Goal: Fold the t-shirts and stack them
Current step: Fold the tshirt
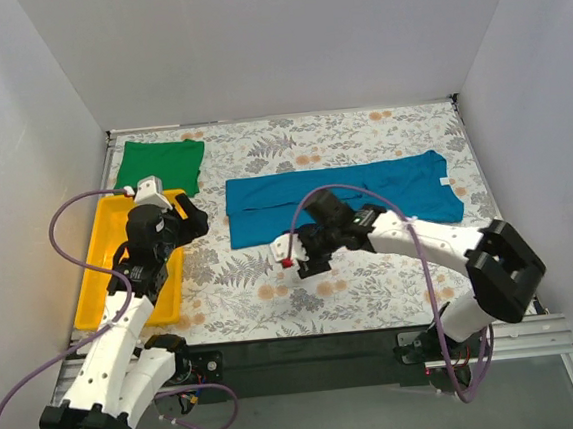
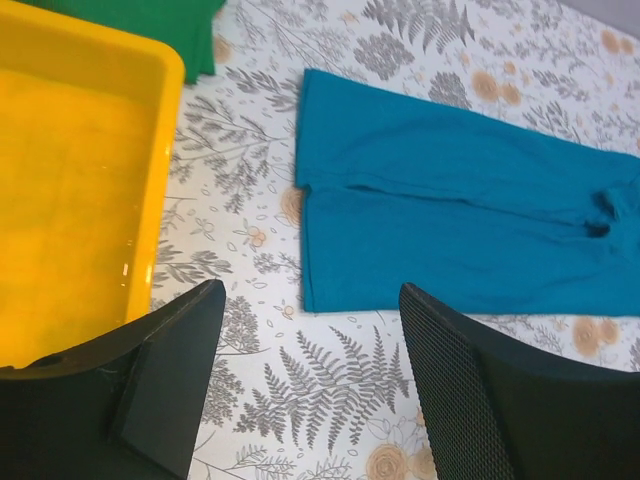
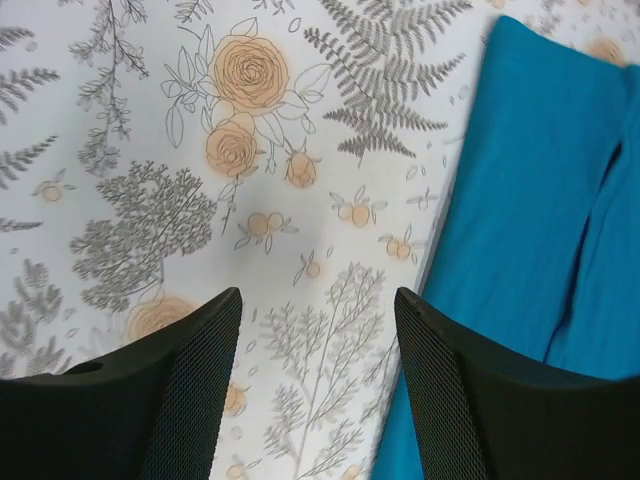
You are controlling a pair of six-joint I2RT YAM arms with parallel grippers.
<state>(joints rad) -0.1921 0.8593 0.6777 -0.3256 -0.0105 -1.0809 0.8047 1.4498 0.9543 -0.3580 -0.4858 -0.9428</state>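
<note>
The teal-blue t-shirt [image 1: 365,196] lies flat mid-table, folded into a long band with its collar end to the right. The bright green t-shirt [image 1: 160,165] sits folded at the far left corner. My left gripper [image 1: 193,223] hangs open and empty over the yellow tray's right edge, left of the teal shirt. In the left wrist view the teal shirt [image 2: 450,210] lies just beyond the open left gripper [image 2: 310,290], with the green shirt [image 2: 150,25] at top left. My right gripper [image 1: 309,263] stands open and empty over the cloth, beside the teal shirt's near edge [image 3: 530,200]; the right gripper [image 3: 318,295] holds nothing.
A yellow plastic tray [image 1: 99,276] lies along the left side under my left arm; its rim [image 2: 165,120] shows in the left wrist view. A floral tablecloth [image 1: 274,296] covers the table. White walls close in the left, back and right.
</note>
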